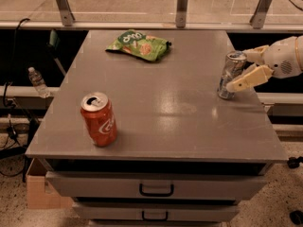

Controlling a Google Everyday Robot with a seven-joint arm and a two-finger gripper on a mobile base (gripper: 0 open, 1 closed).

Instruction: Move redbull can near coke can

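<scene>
Grasp approach: the end effector [242, 70], fingers spread and gripping nothing, brackets the redbull can [229, 74], standing well right of the coke can [99, 119] on the surface [180, 122]. Next likely: clench, then carry toward the coke can.

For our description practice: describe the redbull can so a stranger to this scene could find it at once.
On the grey table top, look to the right edge, where the cream gripper hangs. The redbull can stands upright there: slim, silver-blue, unlike the wider red coke can at front left.
</scene>
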